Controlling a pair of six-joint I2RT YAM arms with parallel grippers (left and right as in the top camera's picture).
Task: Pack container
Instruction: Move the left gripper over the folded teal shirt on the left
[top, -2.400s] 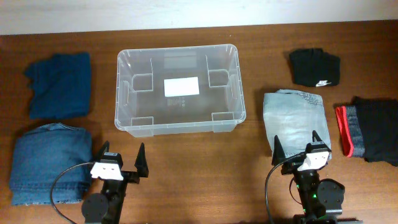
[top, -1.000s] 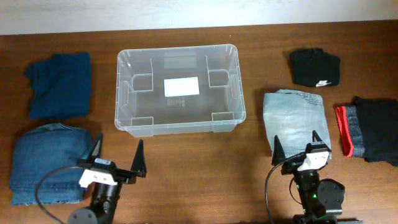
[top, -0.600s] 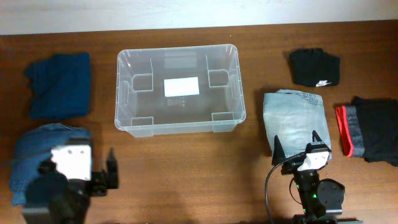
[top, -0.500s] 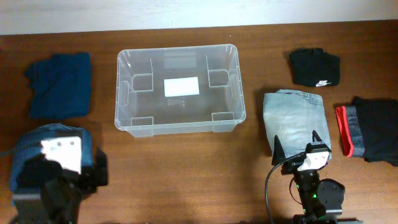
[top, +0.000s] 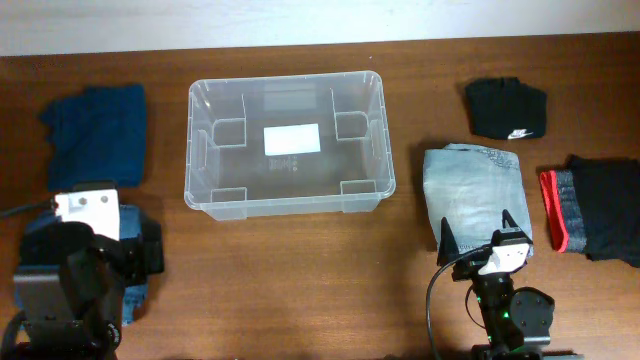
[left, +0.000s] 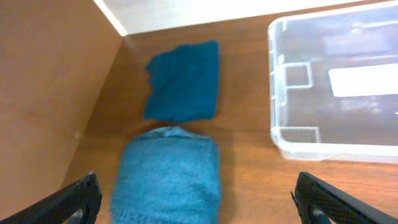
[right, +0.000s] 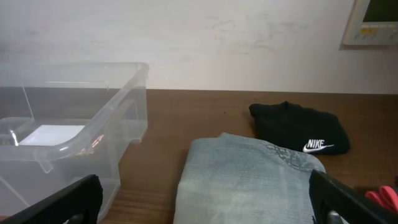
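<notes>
The container (top: 290, 205) is a clear, empty plastic bin with a white label on its base, standing at the table's middle back. It also shows in the left wrist view (left: 336, 146) and the right wrist view (right: 74, 130). My left arm (top: 85, 275) hangs over the folded blue jeans (top: 135, 225) at the front left and hides its fingers from above. My left gripper (left: 199, 205) is open wide above those jeans (left: 168, 177). My right gripper (top: 476, 228) is open and empty at the near end of the folded light-grey jeans (top: 472, 180), with its fingers (right: 202, 208) wide apart.
A dark teal folded garment (top: 95, 135) lies at the back left. A black Nike garment (top: 507, 107) lies at the back right. A black garment with a red and grey band (top: 600, 205) lies at the far right. A wall runs along the table's back edge.
My left arm has risen and swung left from the front of the table to over the blue jeans. The right arm and the clothes have not moved.
</notes>
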